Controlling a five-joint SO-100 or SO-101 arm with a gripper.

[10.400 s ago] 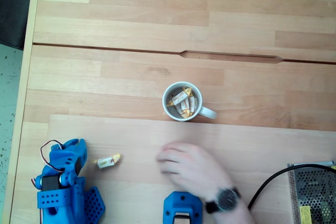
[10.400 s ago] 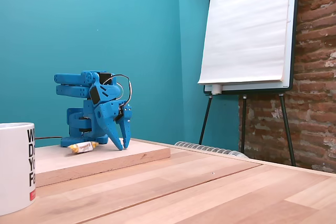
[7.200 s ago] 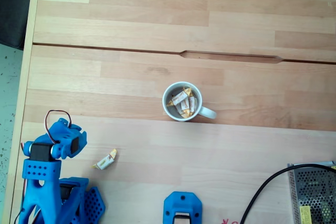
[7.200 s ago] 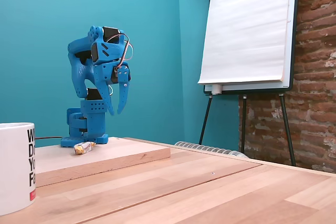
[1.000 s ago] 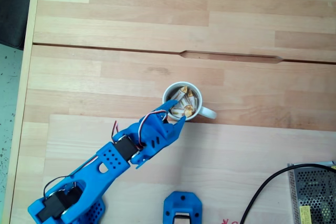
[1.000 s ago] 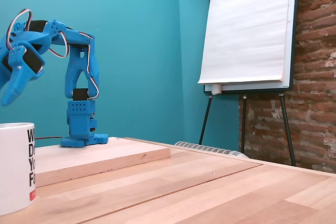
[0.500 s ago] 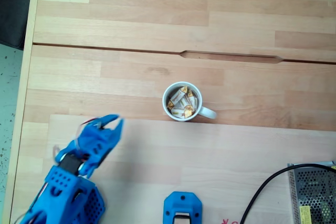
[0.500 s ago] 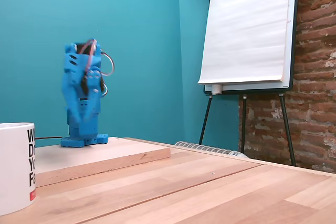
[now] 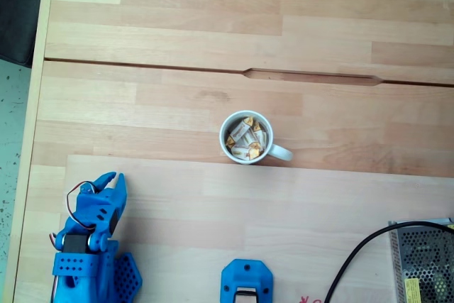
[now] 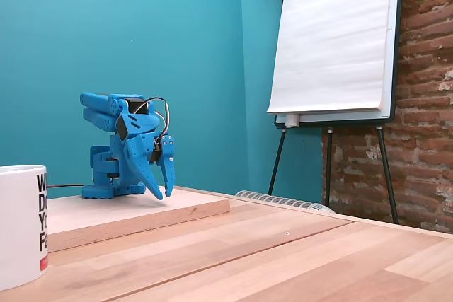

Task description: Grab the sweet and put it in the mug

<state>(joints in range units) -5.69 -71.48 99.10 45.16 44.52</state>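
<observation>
The white mug point(image 9: 273, 151) stands mid-table in a fixed view, with several cream-and-yellow wrapped sweets point(image 9: 246, 137) lying inside it. In the low side fixed view the mug point(image 10: 20, 224) sits at the left edge, with black lettering on it. My blue gripper point(image 9: 114, 178) is folded back near the arm's base at the lower left, far from the mug. From the side the gripper point(image 10: 164, 194) points down just above the raised board, its fingers slightly apart and holding nothing.
A raised wooden board point(image 9: 305, 204) carries the arm. A blue part point(image 9: 246, 283) sits at the bottom edge. A metal power supply point(image 9: 423, 260) with a black cable point(image 9: 355, 255) lies bottom right. A flip chart point(image 10: 333, 40) and a brick wall point(image 10: 428, 104) stand behind the table.
One second ago the gripper hung over the mug. The arm has since swung back left and folded down near its base, with nothing in its fingers.
</observation>
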